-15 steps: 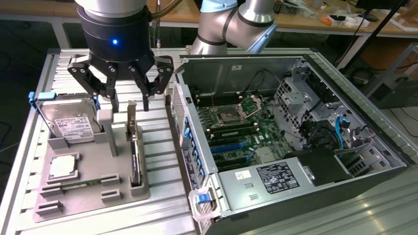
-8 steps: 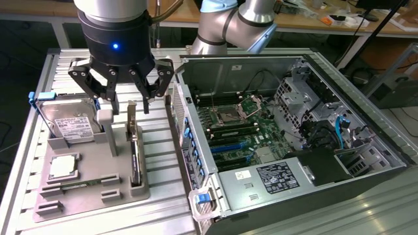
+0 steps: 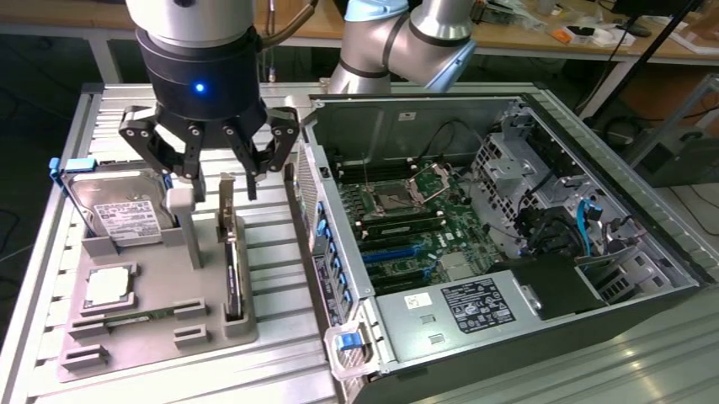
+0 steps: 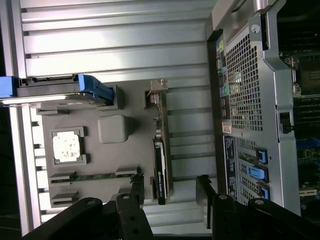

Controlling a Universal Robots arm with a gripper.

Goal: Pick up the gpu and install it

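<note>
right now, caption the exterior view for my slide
Open gripper hovers above the gpu standing in a grey holder beside the open case.

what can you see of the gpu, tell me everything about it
The gpu is a thin, long, dark card with a black face and a silver metal bracket at one end. It stands on its long edge in a slot of the grey holder, on the side nearest the open computer case. The holder alone visibly touches it. The open gripper hangs over its middle, with no contact showing, so it is not yet picked up.
</note>
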